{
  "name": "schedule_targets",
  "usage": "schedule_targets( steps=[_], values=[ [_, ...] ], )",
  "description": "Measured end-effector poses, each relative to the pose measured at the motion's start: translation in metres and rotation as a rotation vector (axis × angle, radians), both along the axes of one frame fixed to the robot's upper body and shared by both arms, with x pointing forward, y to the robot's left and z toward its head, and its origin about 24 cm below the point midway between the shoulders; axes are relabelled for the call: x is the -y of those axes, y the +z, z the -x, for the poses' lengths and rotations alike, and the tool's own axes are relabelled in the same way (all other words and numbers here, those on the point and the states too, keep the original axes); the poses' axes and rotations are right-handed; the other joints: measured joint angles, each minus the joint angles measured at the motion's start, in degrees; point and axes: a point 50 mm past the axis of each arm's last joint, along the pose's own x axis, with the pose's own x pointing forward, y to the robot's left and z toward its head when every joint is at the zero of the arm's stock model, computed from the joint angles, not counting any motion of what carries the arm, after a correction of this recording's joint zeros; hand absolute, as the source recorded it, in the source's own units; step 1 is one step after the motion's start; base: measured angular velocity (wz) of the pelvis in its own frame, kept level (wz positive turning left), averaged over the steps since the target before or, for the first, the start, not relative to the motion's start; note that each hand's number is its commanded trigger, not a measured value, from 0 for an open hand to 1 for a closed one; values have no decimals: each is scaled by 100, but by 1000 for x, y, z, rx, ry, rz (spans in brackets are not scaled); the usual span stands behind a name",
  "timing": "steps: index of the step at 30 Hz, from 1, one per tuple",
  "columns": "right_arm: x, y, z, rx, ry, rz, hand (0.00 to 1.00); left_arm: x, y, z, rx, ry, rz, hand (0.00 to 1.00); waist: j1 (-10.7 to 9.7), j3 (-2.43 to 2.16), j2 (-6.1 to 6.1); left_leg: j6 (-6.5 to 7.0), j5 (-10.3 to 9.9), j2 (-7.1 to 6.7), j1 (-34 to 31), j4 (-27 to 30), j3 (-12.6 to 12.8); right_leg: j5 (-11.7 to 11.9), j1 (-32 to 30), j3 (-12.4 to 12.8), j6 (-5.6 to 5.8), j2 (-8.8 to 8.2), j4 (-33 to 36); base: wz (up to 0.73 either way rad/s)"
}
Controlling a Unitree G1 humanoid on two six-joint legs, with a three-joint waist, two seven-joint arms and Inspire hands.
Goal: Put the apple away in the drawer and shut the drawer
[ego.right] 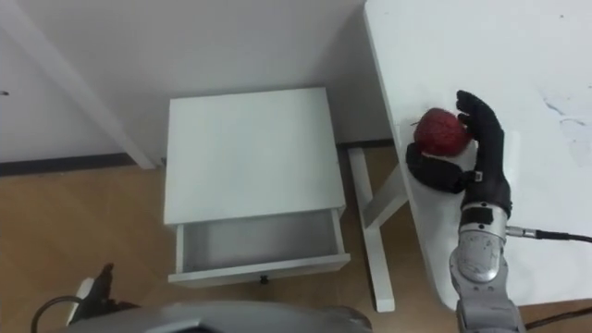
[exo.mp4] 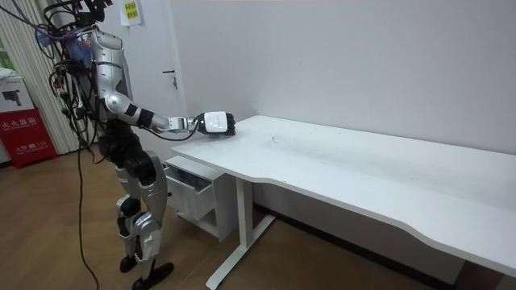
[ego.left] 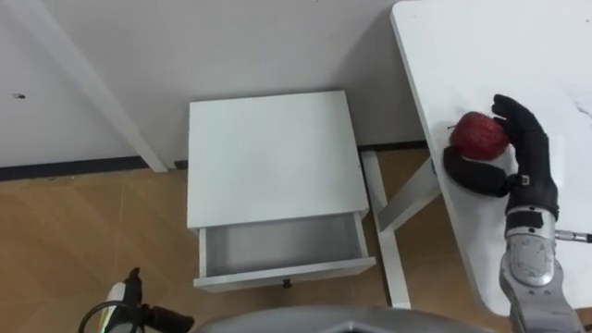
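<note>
A red apple (ego.left: 477,135) lies near the edge of the white table (ego.left: 499,46). My right hand (ego.left: 532,165) is still open round it, thumb below and fingers along its far side. Lower down stands the small white cabinet (ego.left: 268,157) with its top drawer (ego.left: 282,242) pulled open and nothing inside. My left hand (ego.left: 139,301) hangs low at the bottom left. In the room view I stand by the cabinet (exo.mp4: 193,189) with my right hand (exo.mp4: 216,122) reaching onto the table's end.
The table's white leg and foot (ego.left: 393,231) stand just right of the open drawer. A white wall runs behind the cabinet, with a slanted white beam (ego.left: 92,83) on the left. Wooden floor lies in front.
</note>
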Motion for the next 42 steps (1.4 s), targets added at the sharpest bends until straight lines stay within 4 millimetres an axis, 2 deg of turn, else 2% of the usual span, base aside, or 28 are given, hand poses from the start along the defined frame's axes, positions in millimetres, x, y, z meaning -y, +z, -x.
schedule_targets(
  steps=[9,14,23,26,28,30,33,35,36,37,39,42],
  values=[
    [5,-4,8,6,-48,-10,100,-2,0,8,-5,16,-34,0,-26,-56,43,14,-11,-25,-19,33,-28,0,4,-17,1,-6,-11,0],
    [5,-4,9,8,-49,-1,100,-2,1,10,-1,15,-34,0,-28,-68,64,14,-11,-29,-31,35,-41,0,16,-29,1,-8,-77,1],
    [3,-2,6,-10,-9,64,100,1,0,7,-6,-7,-11,0,-12,-67,63,14,-10,-38,-27,33,-49,2,42,-82,1,-4,-71,0],
    [1,-3,5,-22,5,70,100,6,-1,1,-9,-45,14,0,3,-57,48,14,-10,-38,-22,34,-101,3,57,-97,0,-4,-70,3],
    [-1,-2,2,-34,22,85,100,8,-1,-6,2,-60,26,0,86,-42,22,13,-10,-29,-30,37,-113,4,50,-96,-2,1,-70,2],
    [-9,-1,-1,-34,56,83,100,8,-1,-9,5,-64,30,0,161,-36,13,13,-10,-30,-34,36,-112,5,32,-96,-4,6,-73,-5],
    [-40,-1,-12,-26,203,42,100,10,-3,-8,-15,-85,42,0,176,-22,9,13,-10,-32,-40,37,-114,5,22,-103,-4,2,-79,1],
    [-66,-6,-15,-78,370,33,100,15,-4,-11,-26,-119,66,0,227,5,-12,14,-10,-54,-80,38,-140,8,1,-145,1,-10,-87,9],
    [-73,-9,-16,-102,413,31,100,16,-4,-11,-28,-127,74,0,267,12,-19,14,-10,-54,-92,38,-149,10,-6,-154,5,-12,-89,12],
    [-83,-19,-10,-178,480,18,100,17,-4,-16,-26,-144,83,0,343,20,-23,16,-12,-52,-138,47,-188,19,-19,-186,18,-18,-92,14],
    [-94,-31,0,-283,565,1,100,19,-4,-20,-24,-157,100,0,478,69,31,27,-18,-56,-196,63,-277,23,-35,-276,25,-41,-89,23],
    [-106,-35,3,-335,672,9,100,22,-5,-19,-41,-177,125,0,506,111,155,47,-29,-72,-421,170,-345,35,-132,-417,45,-69,-82,19]
  ],
)
